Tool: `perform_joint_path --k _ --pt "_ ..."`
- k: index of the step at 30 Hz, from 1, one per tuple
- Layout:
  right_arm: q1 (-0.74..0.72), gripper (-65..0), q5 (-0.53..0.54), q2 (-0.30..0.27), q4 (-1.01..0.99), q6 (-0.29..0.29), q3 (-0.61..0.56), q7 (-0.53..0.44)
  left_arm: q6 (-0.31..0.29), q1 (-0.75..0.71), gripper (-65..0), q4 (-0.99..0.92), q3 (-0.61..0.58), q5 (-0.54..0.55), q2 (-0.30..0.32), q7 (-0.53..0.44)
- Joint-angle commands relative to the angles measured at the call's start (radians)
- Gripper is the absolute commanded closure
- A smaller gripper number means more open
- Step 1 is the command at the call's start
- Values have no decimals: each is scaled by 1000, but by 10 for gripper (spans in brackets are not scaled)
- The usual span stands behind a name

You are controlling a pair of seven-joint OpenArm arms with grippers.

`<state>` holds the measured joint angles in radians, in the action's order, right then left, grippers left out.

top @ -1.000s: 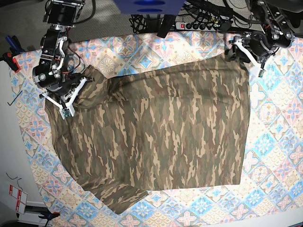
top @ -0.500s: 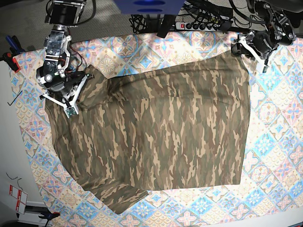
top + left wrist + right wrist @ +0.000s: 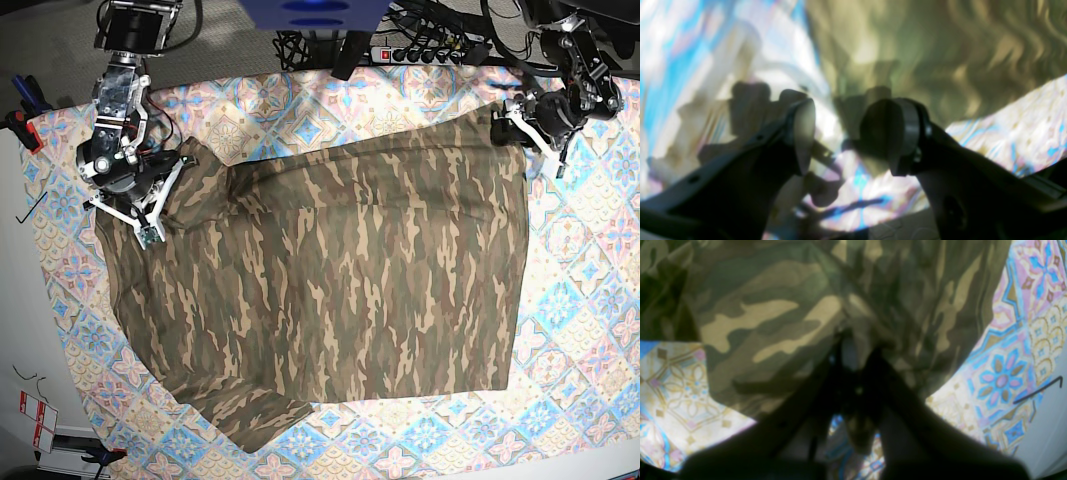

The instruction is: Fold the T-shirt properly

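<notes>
The camouflage T-shirt [image 3: 340, 280] lies spread flat across the tile-patterned cloth [image 3: 590, 300]. My right gripper [image 3: 148, 228] is at the shirt's upper left corner in the base view. In the right wrist view that gripper [image 3: 853, 350] is shut on a bunched fold of the T-shirt [image 3: 766, 316]. My left gripper [image 3: 532, 125] hovers at the shirt's upper right corner. The blurred left wrist view shows that gripper [image 3: 848, 133] open with nothing between its pads [image 3: 805, 133]. There the T-shirt [image 3: 923, 50] lies beyond the fingertips.
A power strip [image 3: 425, 52] and cables lie along the back edge. A black hex key [image 3: 33, 207] rests on the white table to the left, also visible as a hex key [image 3: 1037, 391] in the right wrist view. Clamps [image 3: 20, 115] sit at the far left.
My left gripper has drifted right and a little down beside the shirt's upper right corner, staying open. The right gripper shifted slightly and stays shut on the fabric.
</notes>
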<state>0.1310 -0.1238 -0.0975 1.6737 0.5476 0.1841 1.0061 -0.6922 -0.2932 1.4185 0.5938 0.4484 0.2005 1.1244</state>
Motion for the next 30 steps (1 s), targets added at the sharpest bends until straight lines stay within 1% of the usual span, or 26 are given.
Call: perform_joint_path --k 1,5,12,14,15,16,19,21,22,26,29,30 --pt "-12 -2 3 -9 21 -2 2 -14 -6 -10 -326 -2 -16 2 -20 21" --pt "-12 -2 3 -9 21 -2 2 -14 -6 -10 -326 0 -42 -4 -57 56" --pt "-12 -2 3 -9 21 -2 2 -14 -6 -74 -326 0 -133 2 -54 56" --pt "-14 -2 3 -9 21 -2 4 -14 -6 -87 -324 0 -139 2 -54 56" --pt "-14 -2 3 -9 21 -2 4 -14 -6 -93 -309 0 -140 2 -54 56" --pt "-14 -2 3 -9 21 -2 4 -14 -6 -94 -279 0 -140 2 -54 56" --pt "-14 -2 3 -9 21 -2 2 -14 -6 -91 -151 0 -140 -6 -54 56" --pt "-14 -2 3 -9 23 -2 2 -14 -6 -87 -87 0 -140 -7 -54 56" --pt "-14 -2 3 -9 23 -2 2 -14 -6 -87 -78 0 -140 -7 -54 56" --pt "-14 -2 3 -9 24 -2 2 -14 -6 -85 -72 8 -137 -6 -52 56" --pt "-14 -2 3 -9 24 -2 7 -14 -6 -99 -71 117 -119 -6 -52 72" --pt "-14 -2 3 -9 24 -2 7 -14 -6 -114 -70 164 -104 -7 -54 90"
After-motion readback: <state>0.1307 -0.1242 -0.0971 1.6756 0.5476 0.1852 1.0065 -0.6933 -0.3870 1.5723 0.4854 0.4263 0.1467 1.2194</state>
